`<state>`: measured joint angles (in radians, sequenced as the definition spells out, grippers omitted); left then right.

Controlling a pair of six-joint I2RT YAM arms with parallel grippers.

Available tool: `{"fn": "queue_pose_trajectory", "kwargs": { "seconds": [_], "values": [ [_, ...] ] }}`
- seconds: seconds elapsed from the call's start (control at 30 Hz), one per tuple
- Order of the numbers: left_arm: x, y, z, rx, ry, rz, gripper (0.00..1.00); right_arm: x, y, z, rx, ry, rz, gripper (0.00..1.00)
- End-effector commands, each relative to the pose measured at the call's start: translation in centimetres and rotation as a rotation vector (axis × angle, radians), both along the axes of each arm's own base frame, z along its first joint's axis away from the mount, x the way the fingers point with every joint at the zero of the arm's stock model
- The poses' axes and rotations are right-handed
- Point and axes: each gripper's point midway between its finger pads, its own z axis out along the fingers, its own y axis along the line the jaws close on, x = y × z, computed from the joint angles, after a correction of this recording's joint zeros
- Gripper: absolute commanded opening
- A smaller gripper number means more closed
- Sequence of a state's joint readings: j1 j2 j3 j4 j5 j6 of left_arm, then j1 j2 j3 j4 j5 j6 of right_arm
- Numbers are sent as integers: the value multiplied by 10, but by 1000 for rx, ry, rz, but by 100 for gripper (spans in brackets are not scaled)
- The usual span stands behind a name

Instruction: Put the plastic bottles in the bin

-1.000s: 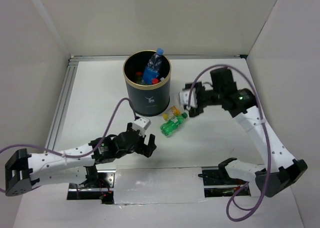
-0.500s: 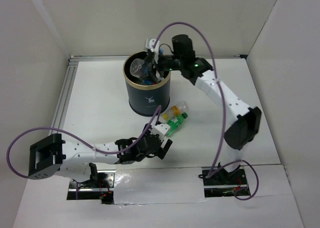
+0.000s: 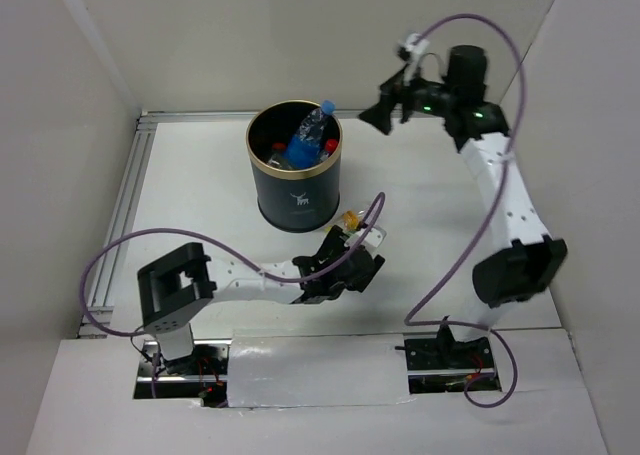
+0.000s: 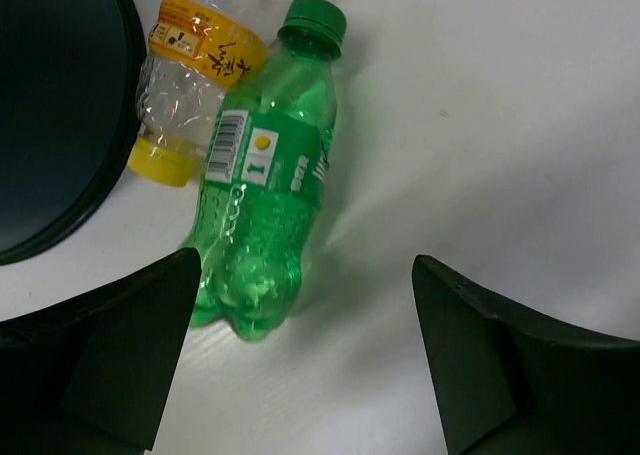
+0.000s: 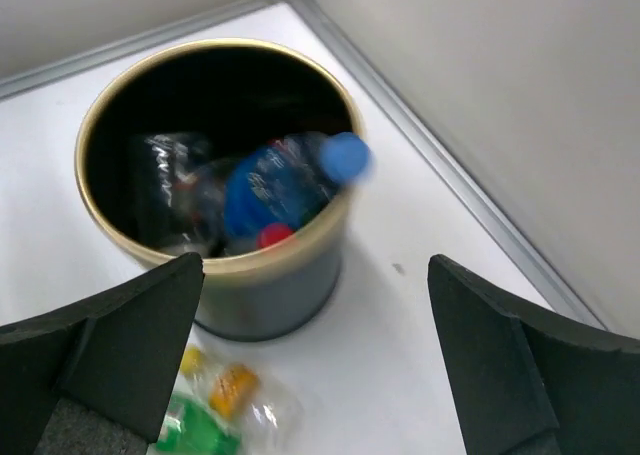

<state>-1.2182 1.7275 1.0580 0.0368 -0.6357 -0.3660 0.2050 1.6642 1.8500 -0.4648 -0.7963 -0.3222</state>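
- Green plastic bottle (image 4: 265, 205) with a green cap, flat on its side on the white table (image 4: 520, 115), cap end pointing away from the left wrist camera.
- Right against its flank, a clear bottle (image 4: 195, 85) with yellow cap and yellow label, also on its side, cap end the opposite way, just beside the bin's wall.
- Dark green bin (image 3: 295, 193) with gold rim, upright toward the far middle of the table, white logo on the side facing the arms.
- Inside the bin: a blue-labelled bottle (image 5: 280, 185) with blue cap, leaning on the rim and poking above it; a red cap (image 5: 272, 235) lower down; more clear plastic beside them, too dim to count.
- Left tool (image 4: 305, 270) low over the table, released, fingers spread wide with the green bottle's base end between the tips; base close to the left-hand finger in the wrist view, contact not clear.
- Right tool (image 5: 315, 265) raised high, beyond and to the right of the bin in the top view, released and holding nothing, fingers wide apart, camera looking down into the bin's mouth.
- In the right wrist view, the two table bottles blurred at the bottom edge, in front of the bin.
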Motion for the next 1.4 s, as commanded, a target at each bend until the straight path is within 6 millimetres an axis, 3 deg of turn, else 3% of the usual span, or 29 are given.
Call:
{"fn": "queue_pose_trajectory", "kwargs": {
  "seconds": [0.0,0.03,0.07,0.13,0.23,0.3,0.43,0.53,0.57,0.6,0.7,0.73,0.77,0.8,0.83,0.87,0.9,0.97,1.03,1.07,1.17,1.2,1.23,1.27,1.3,1.37],
  "values": [
    [24,2,-11,72,-1,52,100,-51,-51,23,23,-16,-13,100],
    [24,1,-17,83,12,59,100,-55,-62,21,20,-21,-23,100],
    [29,3,-23,94,30,83,100,-60,-70,6,20,11,-19,100],
    [36,9,-39,153,41,121,100,-71,-95,2,16,11,-63,100],
    [36,9,-48,154,68,130,91,-82,-118,-19,31,65,-100,100],
    [32,12,-54,161,89,130,67,-86,-127,-37,32,91,-101,100],
    [10,5,-51,141,108,66,41,-82,-144,-62,21,138,-128,99],
    [-9,-1,-45,103,137,8,27,-77,-145,-73,16,165,-111,97],
    [-20,-4,-43,95,139,-21,15,-74,-146,-85,17,203,-106,97],
    [-24,-8,-35,64,139,-22,6,-72,-147,-87,5,199,-99,96],
    [-34,-6,8,-8,111,-21,0,-68,-153,-102,-7,234,-104,87],
    [-33,-7,26,-44,99,-22,0,-66,-154,-107,-11,238,-100,82],
    [-30,-5,66,-127,59,-12,0,-66,-154,-114,-12,255,-95,75],
    [-27,0,88,-164,28,7,0,-66,-154,-114,-23,239,-90,64],
    [-25,4,109,-189,-9,5,0,-66,-154,-119,-35,229,-82,34],
    [-22,8,131,-223,-43,15,0,-68,-154,-126,-31,248,-81,25],
    [-20,13,170,-300,-91,23,0,-68,-154,-126,-38,237,-77,17],
    [-2,32,212,-347,-170,95,0,-71,-155,-139,-50,252,-74,9],
    [11,54,241,-386,-221,157,0,-73,-155,-147,-62,252,-63,17],
    [27,71,253,-395,-264,218,0,-78,-155,-155,-65,273,-69,41],
    [56,99,261,-394,-295,326,0,-79,-147,-160,-95,266,-56,68],
    [73,117,266,-405,-309,391,0,-78,-146,-161,-109,248,-55,78],
    [81,124,271,-421,-316,407,0,-78,-143,-163,-129,233,-43,83],
    [91,127,261,-392,-298,432,0,-80,-135,-168,-147,228,-15,87],
    [107,144,263,-388,-303,493,4,-82,-132,-169,-170,205,0,91],
    [125,148,249,-350,-272,521,13,-86,-125,-177,-246,107,86,94]
  ]
}}
